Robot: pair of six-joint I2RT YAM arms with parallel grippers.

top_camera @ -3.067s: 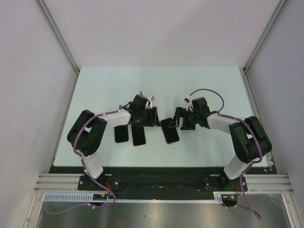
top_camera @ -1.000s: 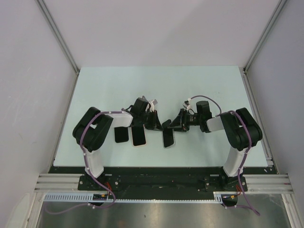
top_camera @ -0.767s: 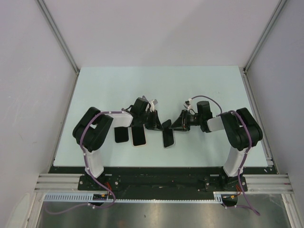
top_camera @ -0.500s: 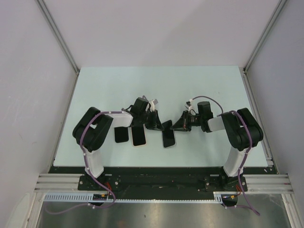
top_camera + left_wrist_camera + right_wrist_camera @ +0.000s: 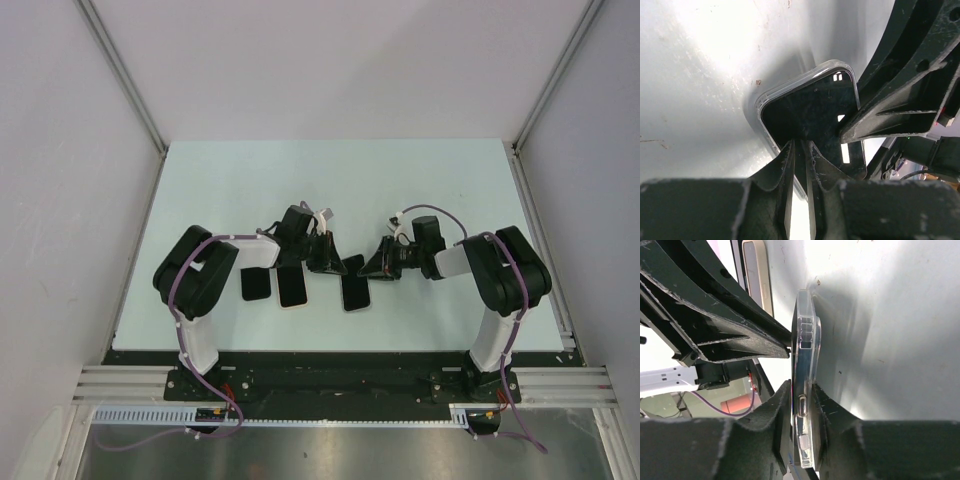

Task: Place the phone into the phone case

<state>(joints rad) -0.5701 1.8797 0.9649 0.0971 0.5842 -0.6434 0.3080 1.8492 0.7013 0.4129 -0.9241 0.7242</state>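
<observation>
A black-screened phone sits inside the clear phone case near the middle of the table. In the top view the cased phone lies between both arms. My left gripper is shut on its near edge, reaching in from the left. My right gripper is shut on the phone case, which is seen edge-on, with one finger under it and one on top. The right gripper comes in from the right, and its fingers press the phone's far side.
Two other dark phones lie left of the grippers, one beside the other. The nearer one shows as a beige-edged slab in the right wrist view. White walls enclose the table on three sides.
The right jaws have closed on the case. The cased phone now lies a little flatter and closer to the left gripper. The left arm has moved a little sideways.
</observation>
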